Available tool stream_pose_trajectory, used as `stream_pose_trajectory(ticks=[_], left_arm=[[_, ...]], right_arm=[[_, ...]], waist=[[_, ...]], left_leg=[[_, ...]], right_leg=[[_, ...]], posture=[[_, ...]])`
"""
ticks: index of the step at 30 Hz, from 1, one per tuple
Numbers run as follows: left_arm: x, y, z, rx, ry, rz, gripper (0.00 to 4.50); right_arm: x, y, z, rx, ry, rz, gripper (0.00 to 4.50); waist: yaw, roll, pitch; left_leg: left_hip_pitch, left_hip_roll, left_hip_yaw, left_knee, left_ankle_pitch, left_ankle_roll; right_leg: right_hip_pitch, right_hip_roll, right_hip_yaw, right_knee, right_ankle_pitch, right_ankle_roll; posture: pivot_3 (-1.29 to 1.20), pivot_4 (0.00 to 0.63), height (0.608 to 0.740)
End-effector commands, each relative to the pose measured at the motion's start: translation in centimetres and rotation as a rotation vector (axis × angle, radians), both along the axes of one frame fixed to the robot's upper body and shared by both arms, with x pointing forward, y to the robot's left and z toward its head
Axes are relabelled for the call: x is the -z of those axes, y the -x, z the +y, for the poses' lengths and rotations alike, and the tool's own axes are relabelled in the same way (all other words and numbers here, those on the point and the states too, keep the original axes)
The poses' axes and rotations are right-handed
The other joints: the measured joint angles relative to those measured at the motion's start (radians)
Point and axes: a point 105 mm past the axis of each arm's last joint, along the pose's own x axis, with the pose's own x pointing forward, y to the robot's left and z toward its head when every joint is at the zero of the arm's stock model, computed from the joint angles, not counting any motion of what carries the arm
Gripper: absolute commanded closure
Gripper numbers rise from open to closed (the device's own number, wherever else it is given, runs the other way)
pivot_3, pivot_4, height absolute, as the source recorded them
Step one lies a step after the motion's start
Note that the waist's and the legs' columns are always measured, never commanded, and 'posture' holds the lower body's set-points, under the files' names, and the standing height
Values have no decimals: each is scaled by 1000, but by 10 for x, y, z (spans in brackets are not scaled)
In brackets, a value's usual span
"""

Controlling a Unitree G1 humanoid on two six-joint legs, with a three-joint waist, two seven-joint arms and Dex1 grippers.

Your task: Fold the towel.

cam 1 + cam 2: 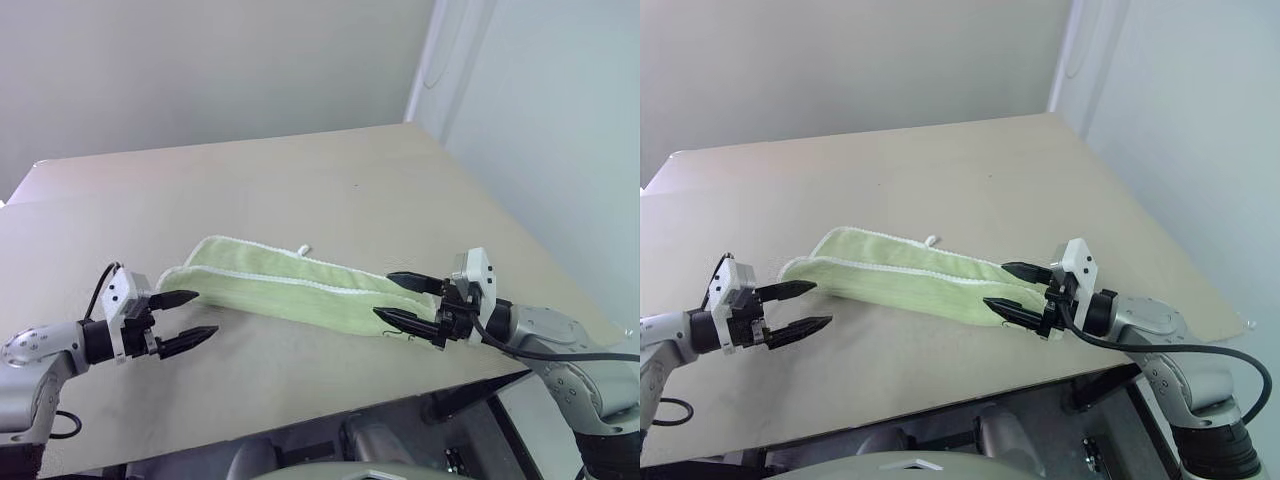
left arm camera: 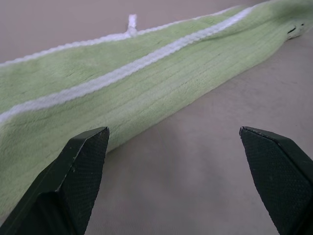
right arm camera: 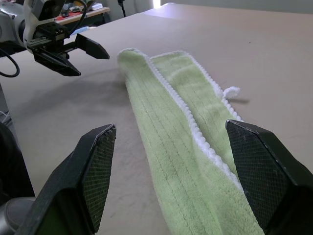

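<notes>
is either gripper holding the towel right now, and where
Nothing is held. The left gripper is open beside one end of the towel; the right gripper is open around the other end, not closed on it.

towel [image 1: 300, 288] on table [image 1: 300, 180], between end effectors

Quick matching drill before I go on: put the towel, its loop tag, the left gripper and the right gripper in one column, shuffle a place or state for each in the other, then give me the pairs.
1. towel
2. loop tag
3. left gripper
4. right gripper

A. open, fingers either side of the towel's end
B. open, just off the towel's other end, over bare table
C. folded into a long strip, lying flat
D. small, white, sticking out from the far long edge

Pairs: 1-C, 2-D, 3-B, 4-A
</notes>
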Motion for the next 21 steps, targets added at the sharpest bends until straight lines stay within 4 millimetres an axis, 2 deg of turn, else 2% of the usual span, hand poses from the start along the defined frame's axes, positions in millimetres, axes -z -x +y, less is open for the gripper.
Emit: stream_pose_trajectory(ticks=[1, 7, 16, 21], left_arm=[[-15, -8, -3, 15, 6, -82, 0], [-18, -36, -1, 0, 23, -113, 0], [-8, -45, 4, 16, 33, -131, 0], [-8, -46, 11, -3, 35, -148, 0]], right_arm=[[-9, -2, -3, 1, -5, -39, 762], [-10, -3, -7, 37, -14, -37, 762], [-7, -1, -16, 103, -2, -12, 762], [-7, -2, -11, 109, -30, -10, 762]], waist=[[0, 0, 0], [-2, 0, 0], [0, 1, 0], [-1, 1, 0]], left_leg=[[0, 0, 0, 0, 0, 0], [0, -1, 0, 0, 0, 0], [0, -1, 0, 0, 0, 0], [0, -1, 0, 1, 0, 0]], right_leg=[[0, 0, 0, 0, 0, 0], [0, 0, 0, 0, 0, 0], [0, 0, 0, 0, 0, 0], [1, 0, 0, 0, 0, 0]], posture=[[0, 0, 740], [0, 0, 740], [0, 0, 740], [0, 0, 740]])
